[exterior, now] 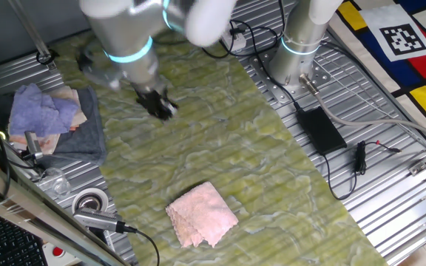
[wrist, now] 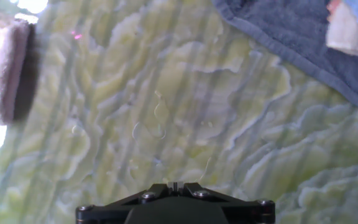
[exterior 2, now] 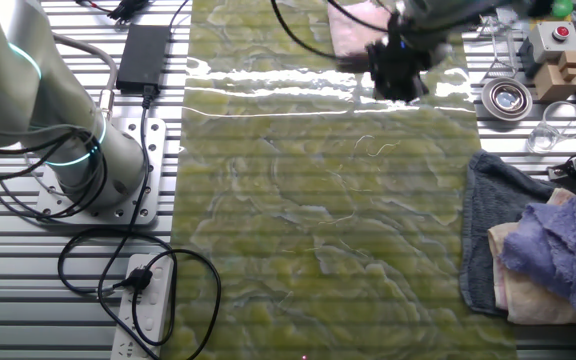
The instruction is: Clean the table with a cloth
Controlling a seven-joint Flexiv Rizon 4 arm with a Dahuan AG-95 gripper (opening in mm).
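Lying flat near one end of the marbled counter (exterior: 272,192), the pink cloth (exterior: 202,214) is untouched; the end effector (exterior: 157,103) hovers well apart, empty, apparently closed, and should open, descend squarely over the cloth's middle

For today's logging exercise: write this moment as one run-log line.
phase: approach | two-finger gripper: empty, above table, jaw state unclear | pale pink textured cloth: lying untouched | yellow-green marbled table: no wipe contact
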